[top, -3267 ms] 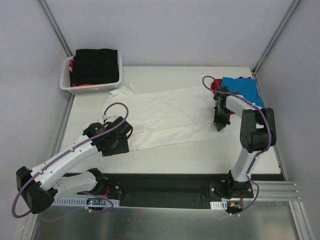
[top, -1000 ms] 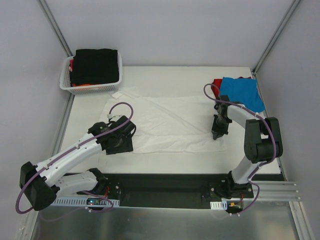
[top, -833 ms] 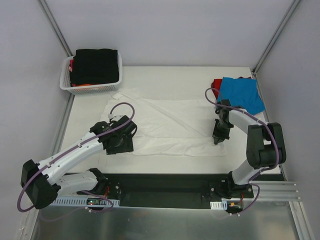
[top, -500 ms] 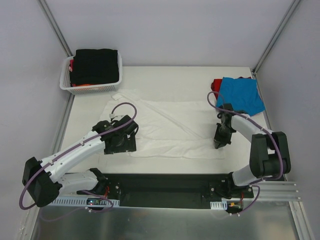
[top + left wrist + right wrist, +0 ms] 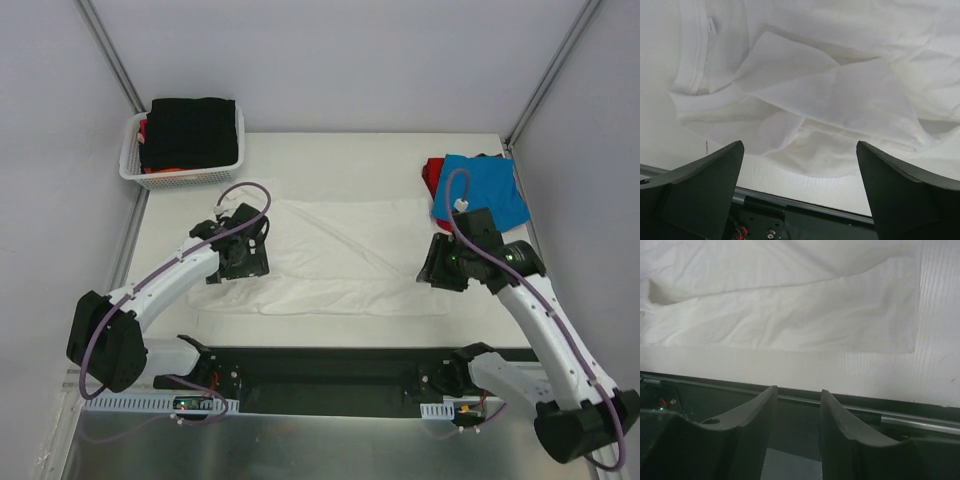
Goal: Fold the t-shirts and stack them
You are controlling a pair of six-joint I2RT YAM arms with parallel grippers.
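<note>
Basket: a white lattice basket (image 5: pixel 150 180) is set at the far left corner of the table (image 5: pixel 360 160); a folded black t-shirt (image 5: pixel 190 130) is held in it.
White t-shirt (image 5: pixel 330 265): laid mid-table, doubled lengthwise into a band.
Far right: a blue t-shirt (image 5: pixel 485 185) is laid over a red t-shirt (image 5: pixel 432 175).
Left gripper (image 5: pixel 799 150): spread wide, nothing held, raised over the band's left end.
Right gripper (image 5: pixel 799 390): narrowly parted, nothing held, at the band's right end.
Change: the right gripper, pinched a second ago, has been released; it has been lifted away.
Count: four shirts seen, one basket, two grippers.
</note>
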